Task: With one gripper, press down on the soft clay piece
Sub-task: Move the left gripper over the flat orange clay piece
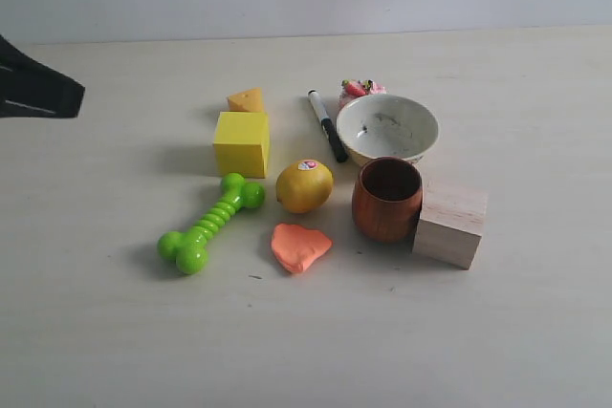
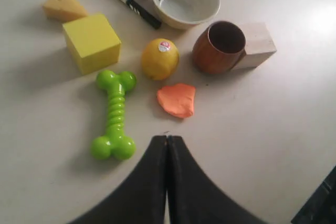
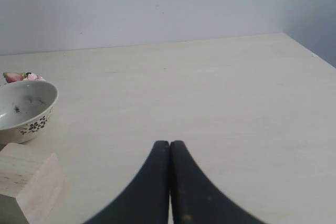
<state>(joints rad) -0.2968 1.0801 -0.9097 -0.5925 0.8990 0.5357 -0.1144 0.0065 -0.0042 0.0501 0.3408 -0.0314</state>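
On the near side of the lemon, finds soft clay piece flat, untouched; notes left gripper poised nearer, closed on nothing, likely to form a blunt pressing tip.

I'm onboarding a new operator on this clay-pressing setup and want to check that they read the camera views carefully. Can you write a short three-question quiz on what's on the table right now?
1. True or false: the left gripper is touching the soft clay piece.
2. Multiple choice: the wooden cup is A) upright with its opening up, B) lying on its side, C) upside down.
3. Fill in the blank: the left gripper and the right gripper both have their jaws ____.

Key: 1 false, the clay lies apart from it on the table; 2 A; 3 shut.
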